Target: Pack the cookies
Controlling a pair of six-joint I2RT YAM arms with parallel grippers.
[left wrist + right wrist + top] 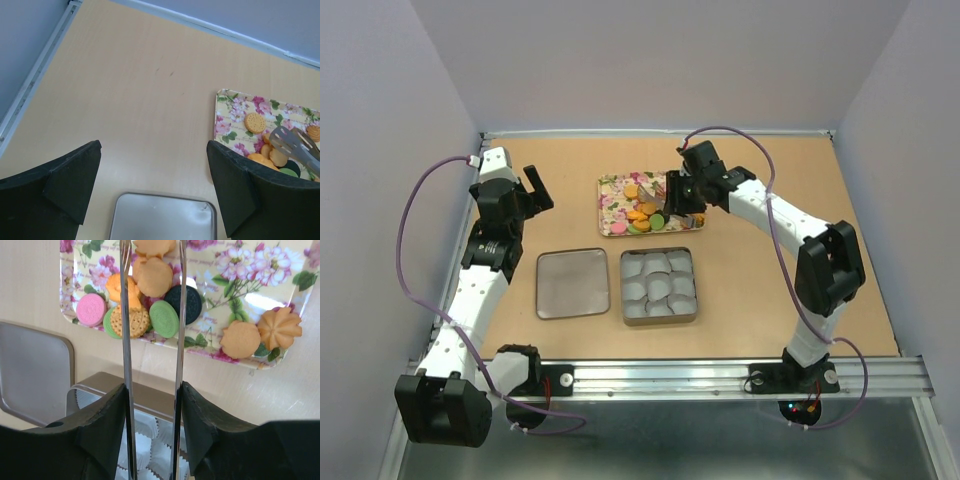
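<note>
The cookies [640,213] lie in a heap on a floral tray [615,190]: mostly orange, with green, pink and dark ones [155,277]. My right gripper [678,195] is shut on metal tongs [125,315], whose two arms reach over the heap. Orange cookies lie between the tong tips; I cannot tell if one is pinched. My left gripper [538,188] is open and empty, left of the tray and above the tin lid [162,217]. The left wrist view shows the tong tips [295,145] over the cookies [255,122].
An open square tin [623,290] lined with white paper cups sits in front of the tray, below my right gripper [152,395]. Its flat lid [573,284] lies to its left. White walls stand on three sides of the table.
</note>
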